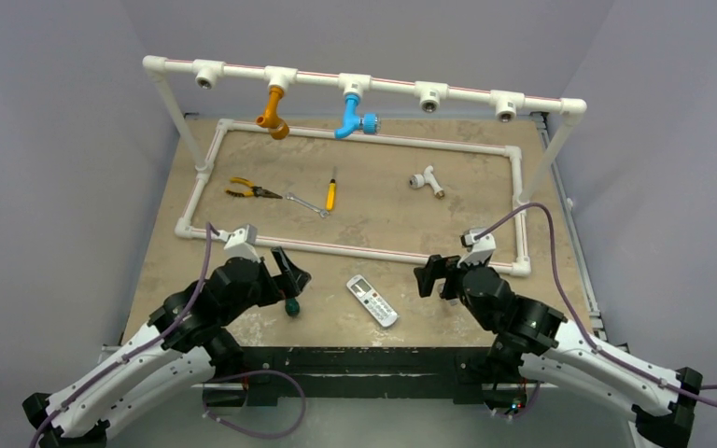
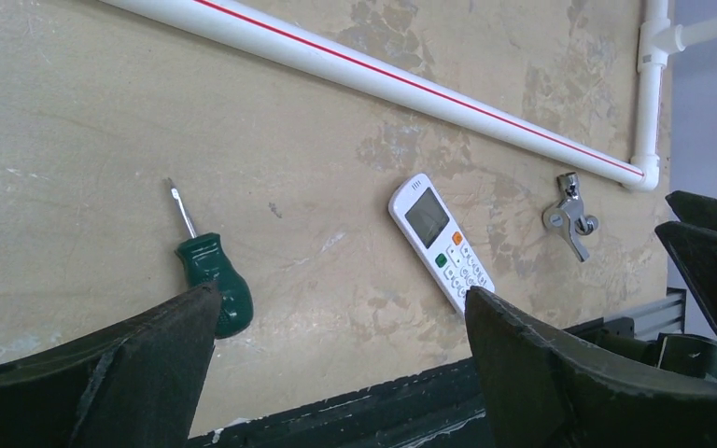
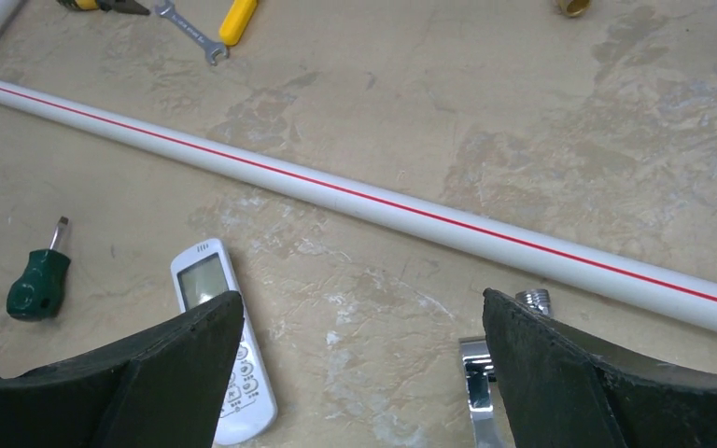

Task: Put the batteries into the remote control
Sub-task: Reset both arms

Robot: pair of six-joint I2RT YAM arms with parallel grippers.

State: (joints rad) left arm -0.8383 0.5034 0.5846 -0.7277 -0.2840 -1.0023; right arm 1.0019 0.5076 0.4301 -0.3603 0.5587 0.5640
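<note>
Right pincer (image 3: 362, 308) is spread wide, gripping nothing, and hovers over the mottled beige desk (image 3: 541, 121). A shiny chrome fitting (image 3: 474, 373) lies just beside one finger. Left pincer (image 2: 341, 308) gapes wide too, empty. Between them, near the front edge, the slim white remote control (image 1: 372, 301) lies flat, keypad and screen up. To its left sits a stubby green-handled screwdriver (image 1: 290, 304). Farther back runs a white pipe (image 3: 429, 219) with a red stripe.
</note>
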